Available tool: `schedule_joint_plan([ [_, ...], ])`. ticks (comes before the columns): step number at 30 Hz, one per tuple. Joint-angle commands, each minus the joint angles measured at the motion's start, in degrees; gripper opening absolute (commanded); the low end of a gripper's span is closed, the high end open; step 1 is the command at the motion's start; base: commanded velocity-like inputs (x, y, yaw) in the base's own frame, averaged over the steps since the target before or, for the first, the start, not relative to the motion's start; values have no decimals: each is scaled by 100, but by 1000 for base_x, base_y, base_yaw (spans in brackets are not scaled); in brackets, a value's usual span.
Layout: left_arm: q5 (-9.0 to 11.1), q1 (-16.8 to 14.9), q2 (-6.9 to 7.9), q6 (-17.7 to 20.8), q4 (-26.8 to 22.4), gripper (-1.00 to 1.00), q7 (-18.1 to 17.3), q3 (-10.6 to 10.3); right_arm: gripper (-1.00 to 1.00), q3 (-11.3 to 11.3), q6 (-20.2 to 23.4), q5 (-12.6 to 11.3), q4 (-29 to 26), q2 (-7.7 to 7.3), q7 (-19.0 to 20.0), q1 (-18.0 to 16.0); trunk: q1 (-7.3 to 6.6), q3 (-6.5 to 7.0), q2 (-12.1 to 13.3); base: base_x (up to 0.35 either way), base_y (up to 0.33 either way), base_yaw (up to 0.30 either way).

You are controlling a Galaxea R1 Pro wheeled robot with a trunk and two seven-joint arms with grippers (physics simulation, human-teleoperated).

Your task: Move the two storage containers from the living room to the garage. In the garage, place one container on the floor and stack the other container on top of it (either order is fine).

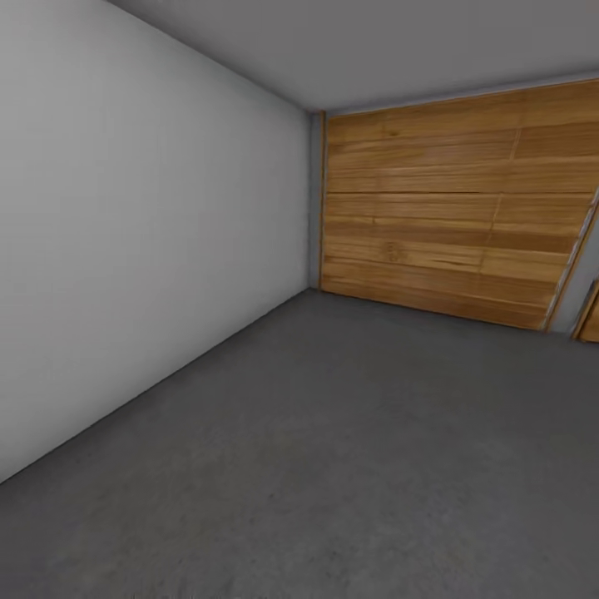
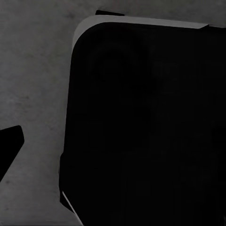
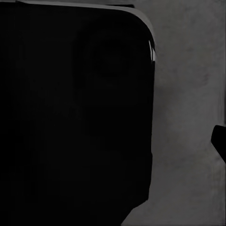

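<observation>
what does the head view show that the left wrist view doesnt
Head view alone: a white wall, a wooden panel door and the grey ceiling. Left wrist view alone: a big black rounded body of the robot, close up, and a dark tip at the edge. Both share the dark grey concrete floor.

The dark grey speckled concrete floor (image 1: 333, 449) runs open from the near foreground to the far end of the room — nothing stands on it in the head view. It is bounded by a plain white wall (image 1: 141, 225) on the left and a wooden panel door (image 1: 449, 208) across the far end. In both wrist views a large black rounded body (image 2: 146, 122) (image 3: 75, 108) blocks much of the way — bare concrete shows beside it.
</observation>
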Motion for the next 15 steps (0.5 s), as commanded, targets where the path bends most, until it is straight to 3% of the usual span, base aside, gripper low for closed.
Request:
schedule_joint_plan([
  [1, 43, 1, 0, -10, -4, 100, 2, 2, 100, 0, -33, -5, 10, -4, -1, -2, 0, -3, -2, 0, 0, 300],
  [15, 43, 1, 9, -13, -2, 100, 7, 1, 100, 16, -31, 21, 10, -22, -1, -2, 0, -3, -2, 0, 0, 300],
])
